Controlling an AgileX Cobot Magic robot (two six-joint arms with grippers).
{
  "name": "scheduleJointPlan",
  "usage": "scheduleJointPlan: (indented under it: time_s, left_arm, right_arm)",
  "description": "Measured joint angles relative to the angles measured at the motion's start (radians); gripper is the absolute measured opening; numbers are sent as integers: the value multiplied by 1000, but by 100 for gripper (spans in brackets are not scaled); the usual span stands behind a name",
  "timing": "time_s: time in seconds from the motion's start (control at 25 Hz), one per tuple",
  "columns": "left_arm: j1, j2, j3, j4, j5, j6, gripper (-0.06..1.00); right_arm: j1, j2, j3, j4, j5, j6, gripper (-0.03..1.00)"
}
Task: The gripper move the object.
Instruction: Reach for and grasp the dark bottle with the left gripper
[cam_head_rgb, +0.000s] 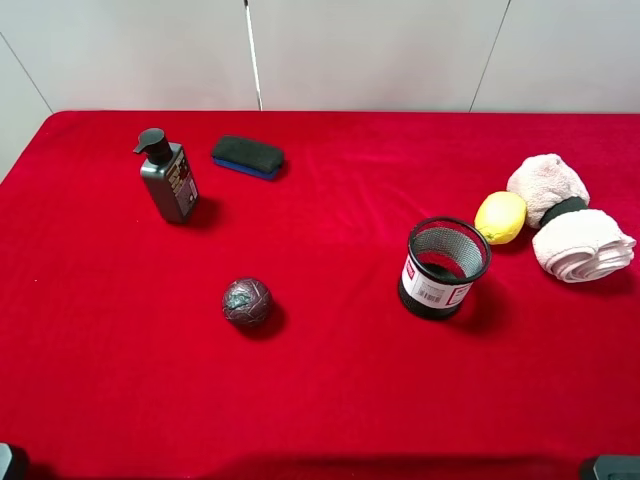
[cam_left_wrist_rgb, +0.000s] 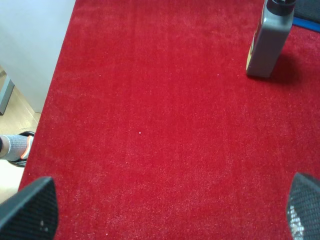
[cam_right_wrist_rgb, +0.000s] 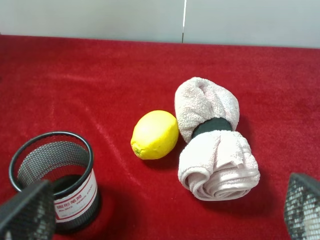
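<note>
Red table (cam_head_rgb: 100, 380): pump bottle (cam_head_rgb: 170, 182), eraser (cam_head_rgb: 247, 157), ball (cam_head_rgb: 247, 302), mesh cup (cam_head_rgb: 432, 285), lemon (cam_head_rgb: 500, 217), towel (cam_head_rgb: 580, 245).

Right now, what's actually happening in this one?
Nothing is being handled yet. The pump bottle stands upright on the red table near the eraser, untouched. The left gripper is open and empty, facing the bottle from a distance. The right gripper is open too, facing the lemon, towel and mesh cup.

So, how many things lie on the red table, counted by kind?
bottle: 1
eraser: 1
ball: 1
mesh cup: 1
lemon: 1
towel roll: 1
Total: 6
</note>
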Motion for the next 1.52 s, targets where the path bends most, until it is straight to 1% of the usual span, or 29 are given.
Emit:
scheduleJointPlan:
  time_s: [1.52]
  left_arm:
    - [0,0,0,1,0,0,90]
  right_arm:
    - [0,0,0,0,1,0,69]
